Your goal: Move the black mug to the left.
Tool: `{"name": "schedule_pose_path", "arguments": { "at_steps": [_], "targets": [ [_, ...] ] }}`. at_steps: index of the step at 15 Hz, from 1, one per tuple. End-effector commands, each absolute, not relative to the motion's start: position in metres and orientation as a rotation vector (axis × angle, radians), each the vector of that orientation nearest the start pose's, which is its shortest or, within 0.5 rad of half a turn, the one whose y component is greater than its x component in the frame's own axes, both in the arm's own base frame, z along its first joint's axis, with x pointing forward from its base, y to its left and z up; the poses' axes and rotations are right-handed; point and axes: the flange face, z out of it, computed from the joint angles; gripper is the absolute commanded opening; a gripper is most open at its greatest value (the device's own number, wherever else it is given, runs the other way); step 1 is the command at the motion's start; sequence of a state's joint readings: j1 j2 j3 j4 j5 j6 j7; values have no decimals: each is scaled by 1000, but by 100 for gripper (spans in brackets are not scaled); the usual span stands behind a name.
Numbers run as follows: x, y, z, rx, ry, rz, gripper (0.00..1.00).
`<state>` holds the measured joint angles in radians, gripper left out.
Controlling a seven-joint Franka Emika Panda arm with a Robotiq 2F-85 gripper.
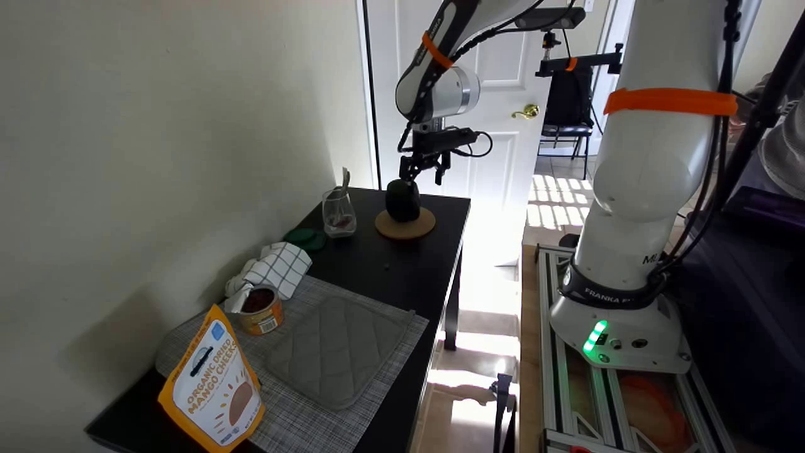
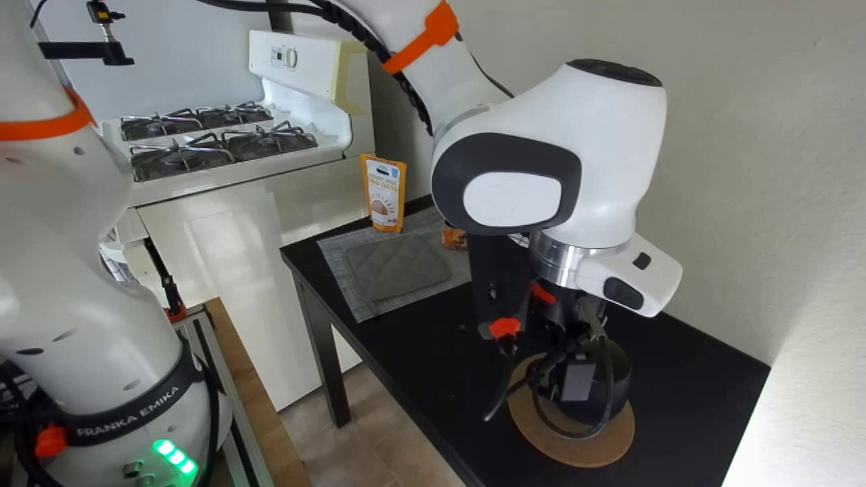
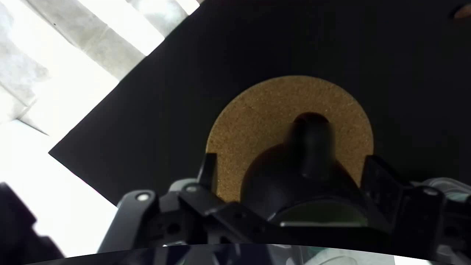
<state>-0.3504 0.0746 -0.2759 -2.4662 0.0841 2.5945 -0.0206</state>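
Wrist view gives you a black two-fingered tool (image 3: pixel 290 163) spread wide, its fingers (image 3: pixel 209 169) either side of a short, plain black mug (image 3: pixel 270 180) with nothing gripped: a gap shows by the finger at the left there, though whether the other touches you cannot tell. The mug stands on a round tan cork coaster (image 3: pixel 294 95), near one end of a black bench (image 1: pixel 409 277).

Near the coaster but apart from it, in an exterior view, you have a clear glass (image 1: pixel 333 220), with flat round green pieces (image 1: pixel 307 239) just beside. A white checked cloth (image 1: pixel 283 269) comes next, then a grey woven placemat (image 1: pixel 295 428) carrying a grey quilted pot holder (image 1: pixel 333 352) and an open orange-labelled tin (image 1: pixel 265 319). An orange-and-white pouch (image 1: pixel 217 390) lettered for dried mango stands at the placemat's end. In an exterior view your white arm (image 2: pixel 602 135) blocks part of the tin, and black cables (image 2: pixel 610 379) cross in front of the mug. Beyond the bench is a white stove (image 2: pixel 237 193) with four burner grates (image 2: pixel 250 143).

The glass has at least one metal utensil (image 1: pixel 345 180) poking above its rim and something reddish (image 1: pixel 342 221) low inside; the tin has dark red contents (image 1: pixel 258 300). The mug's inside shows dark green; you cannot tell whether it holds anything.

You count one mug, one coaster, one glass, one tin, one pouch, one pot holder, one placemat, one cloth. The green pieces look like two, overlapping; you cannot be sure.
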Motion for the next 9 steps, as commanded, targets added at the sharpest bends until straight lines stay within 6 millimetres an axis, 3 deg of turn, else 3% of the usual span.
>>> {"name": "schedule_pose_path", "arguments": {
  "at_steps": [1, 5, 9],
  "targets": [
    [417, -297, 257, -2928, 1124, -133, 100],
    [428, -300, 250, -2918, 1180, -144, 100],
    [427, -291, 255, -2901, 1202, -152, 100]
  ]
}}
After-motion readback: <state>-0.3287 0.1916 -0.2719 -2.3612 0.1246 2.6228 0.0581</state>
